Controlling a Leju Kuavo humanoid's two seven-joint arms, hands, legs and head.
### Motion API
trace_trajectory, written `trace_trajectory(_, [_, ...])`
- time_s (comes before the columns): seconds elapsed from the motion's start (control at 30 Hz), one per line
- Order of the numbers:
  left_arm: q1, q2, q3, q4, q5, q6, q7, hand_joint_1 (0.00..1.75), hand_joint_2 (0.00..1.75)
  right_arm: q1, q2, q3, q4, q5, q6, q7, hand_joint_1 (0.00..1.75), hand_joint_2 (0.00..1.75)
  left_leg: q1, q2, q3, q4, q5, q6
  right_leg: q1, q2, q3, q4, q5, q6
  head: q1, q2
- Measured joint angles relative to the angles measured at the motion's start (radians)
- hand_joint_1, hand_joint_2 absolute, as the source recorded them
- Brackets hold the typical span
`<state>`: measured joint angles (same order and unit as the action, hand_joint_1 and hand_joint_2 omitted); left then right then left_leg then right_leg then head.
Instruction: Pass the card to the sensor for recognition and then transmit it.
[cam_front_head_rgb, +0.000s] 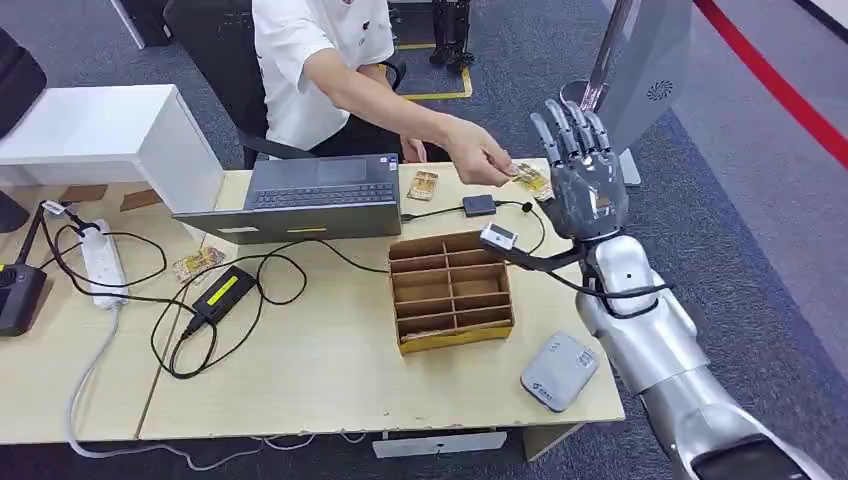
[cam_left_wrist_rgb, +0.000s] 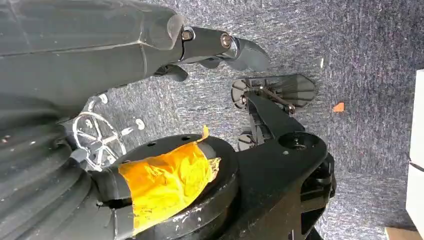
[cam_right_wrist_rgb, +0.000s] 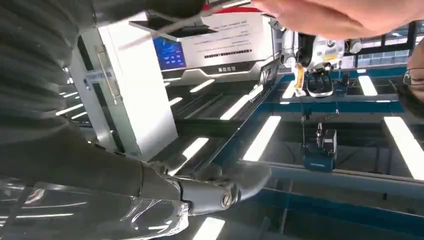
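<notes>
Raising right hand (cam_front_head_rgb: 583, 170), fingers spread, gripping nothing; person's hand (cam_front_head_rgb: 480, 155) holding one card (cam_front_head_rgb: 530, 180) just beside our fingers. Left hand (cam_left_wrist_rgb: 220, 47) fingers: we cannot tell.

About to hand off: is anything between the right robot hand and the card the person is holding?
Nothing visible. The right robot hand is raised, fingers apart, and the person's hand holds the card right beside it.

Looking down on a grey-blue speckled carpet floor (cam_left_wrist_rgb: 360, 45). Left hand (cam_left_wrist_rgb: 150, 45) reaching across it, dark fingers (cam_left_wrist_rgb: 245, 50) stretched out and empty. On the carpet a small orange scrap (cam_left_wrist_rgb: 339, 107); at one edge, a white panel (cam_left_wrist_rgb: 416, 150).
</notes>
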<state>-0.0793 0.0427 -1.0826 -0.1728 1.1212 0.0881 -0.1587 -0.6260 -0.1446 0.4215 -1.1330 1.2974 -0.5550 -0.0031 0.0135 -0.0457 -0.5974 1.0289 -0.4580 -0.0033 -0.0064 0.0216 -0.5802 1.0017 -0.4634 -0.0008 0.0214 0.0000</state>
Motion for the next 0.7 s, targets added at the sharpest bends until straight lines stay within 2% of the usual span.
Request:
trace_trajectory(0.2, [-0.003, -0.002, -0.002, 0.000, 0.001, 0.002, 0.000, 0.00, 1.75, 0.007, 0.003, 0.000, -0.005, -0.038, 0.002, -0.007, 1.75, 1.75, 0.000, 0.000, 0.000, 0.000, 0.000, 0.000, 0.000, 0.000, 0.000, 0.000, 0.000, 0.000, 0.000, 0.000])
trace_trajectory(0.27, [-0.004, -0.026, -0.017, 0.000, -0.022, 0.041, 0.000, 0.00, 1.75, 0.016, 0.003, -0.011, -0.005, -0.036, -0.005, 0.010, 1.75, 1.75, -0.001, 0.000, 0.000, 0.000, 0.000, 0.000, 0.000, 0.000, 0.000, 0.000, 0.000, 0.000, 0.000, 0.000])
trace_trajectory(0.33, [-0.002, -0.064, -0.028, 0.000, -0.033, 0.091, 0.000, 0.00, 1.75, 0.030, 0.002, -0.026, -0.005, -0.056, -0.019, 0.000, 1.75, 1.75, -0.002, -0.001, -0.001, 0.000, 0.000, 0.000, -0.002, 0.000, -0.001, 0.000, 0.000, 0.000, -0.001, 0.000])
trace_trajectory(0.43, [-0.003, -0.102, -0.038, 0.000, -0.036, 0.108, 0.000, 0.00, 1.75, 0.045, 0.002, -0.041, -0.005, -0.069, -0.027, -0.007, 1.75, 1.75, -0.003, 0.000, -0.001, 0.000, 0.000, 0.001, -0.002, 0.000, -0.001, 0.000, 0.000, 0.001, 0.000, 0.000])
trace_trajectory(0.7, [-0.003, -0.120, -0.049, 0.000, -0.037, 0.108, 0.000, 0.00, 1.75, 0.054, 0.001, -0.059, -0.011, -0.069, -0.030, -0.008, 1.75, 1.75, -0.002, 0.001, 0.000, 0.000, 0.000, 0.001, -0.003, 0.001, -0.001, 0.000, 0.000, 0.001, 0.000, 0.000])
